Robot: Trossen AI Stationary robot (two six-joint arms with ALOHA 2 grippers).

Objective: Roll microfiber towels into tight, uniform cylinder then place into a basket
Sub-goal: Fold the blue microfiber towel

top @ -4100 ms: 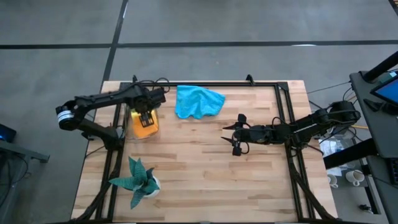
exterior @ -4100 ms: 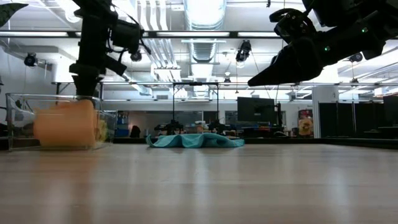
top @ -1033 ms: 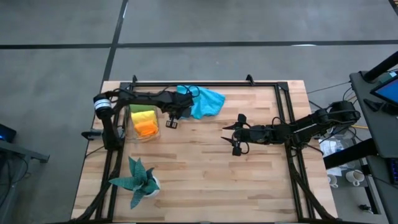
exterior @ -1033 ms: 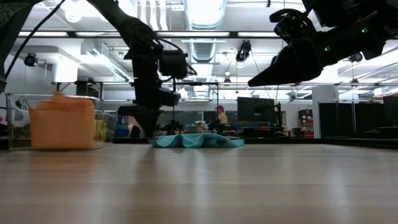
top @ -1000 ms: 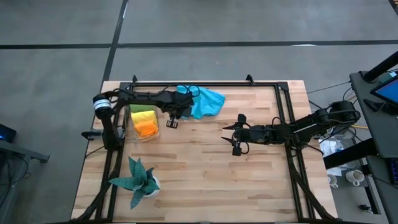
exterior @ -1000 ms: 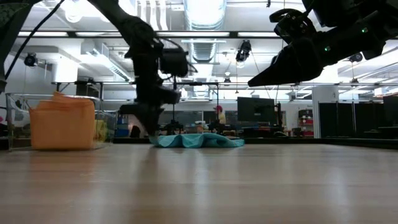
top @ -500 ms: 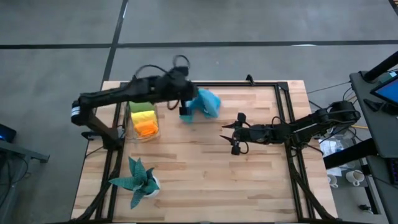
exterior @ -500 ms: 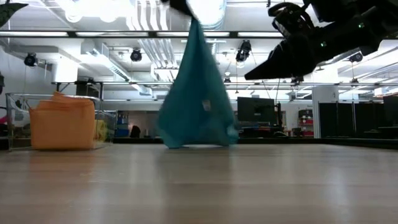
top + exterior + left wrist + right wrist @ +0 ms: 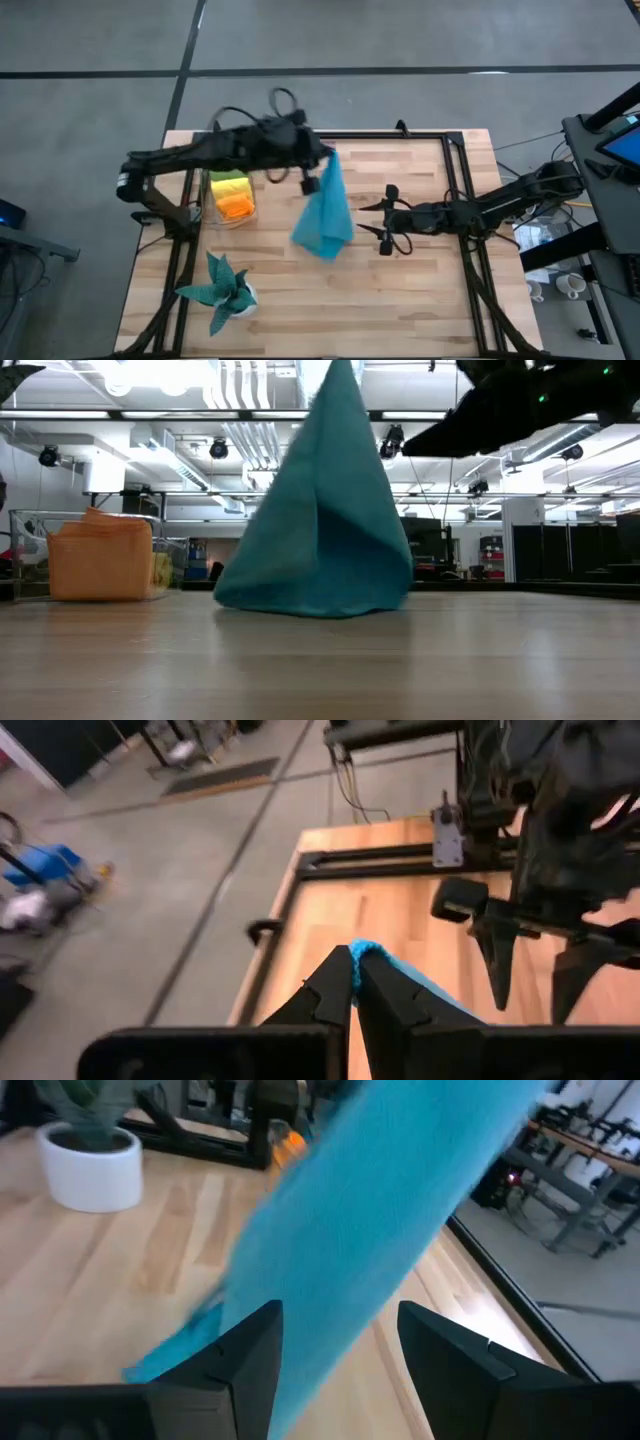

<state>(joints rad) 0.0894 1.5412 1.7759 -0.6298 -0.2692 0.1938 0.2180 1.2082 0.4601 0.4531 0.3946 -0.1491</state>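
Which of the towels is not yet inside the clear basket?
The blue towel. The left pincer holds it by one corner above the table, unrolled, while the orange towel and the others already lie in the basket.

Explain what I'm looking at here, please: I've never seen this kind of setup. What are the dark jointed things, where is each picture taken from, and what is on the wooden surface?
The dark jointed things are two robot arms at a wooden table. One picture looks straight down, one looks level along the tabletop, and two come from cameras on the arms' wrists.

The left hand is shut on a corner of the blue towel and holds it up, so the cloth hangs with its lower edge on the wood. The left wrist picture shows that corner pinched between the fingers. The right hand hovers open beside the towel, holding nothing.

By the left arm stands a clear basket with rolled orange, yellow and green towels inside. A spiky plant in a white pot stands near the table's front edge.
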